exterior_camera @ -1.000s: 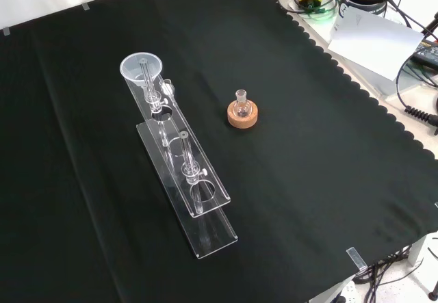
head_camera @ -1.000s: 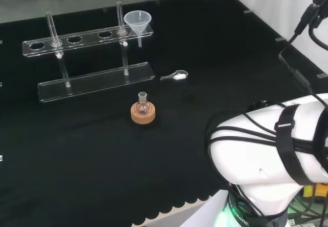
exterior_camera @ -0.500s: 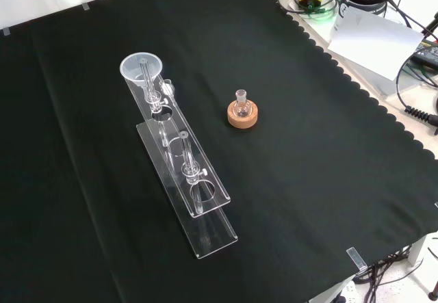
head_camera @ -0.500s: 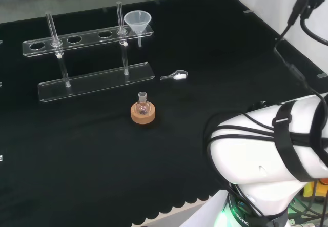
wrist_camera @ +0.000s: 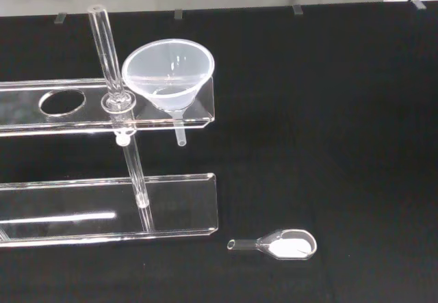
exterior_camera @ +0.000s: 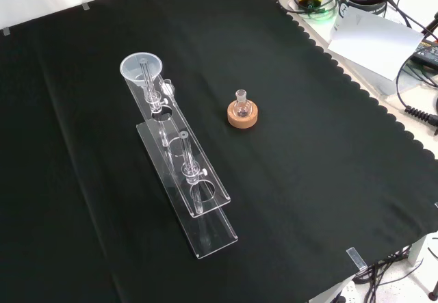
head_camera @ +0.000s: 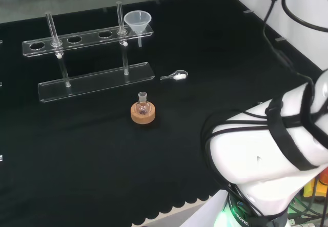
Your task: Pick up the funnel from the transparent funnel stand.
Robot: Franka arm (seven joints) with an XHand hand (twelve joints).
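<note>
A clear funnel (head_camera: 137, 21) sits in the end hole of the transparent funnel stand (head_camera: 87, 36), at the right end of its top shelf in the head view. In the front view the funnel (exterior_camera: 141, 68) is at the stand's (exterior_camera: 195, 200) far end. The wrist view looks down on the funnel (wrist_camera: 169, 75), whose stem hangs through the stand's shelf (wrist_camera: 41, 104). The arm's white links (head_camera: 266, 150) fill the head view's lower right.
A small round flask (head_camera: 142, 103) stands on a cork ring (head_camera: 143, 115) in front of the stand. A little glass scoop with white powder (head_camera: 177, 76) lies to the stand's right in the head view, also the scoop (wrist_camera: 280, 244) in the wrist view. Cables and gear (exterior_camera: 369, 16) lie beyond the cloth's edge.
In the head view the arm's links and cables have shifted, with the upper part moving left. The funnel, stand, flask and scoop have stayed put.
</note>
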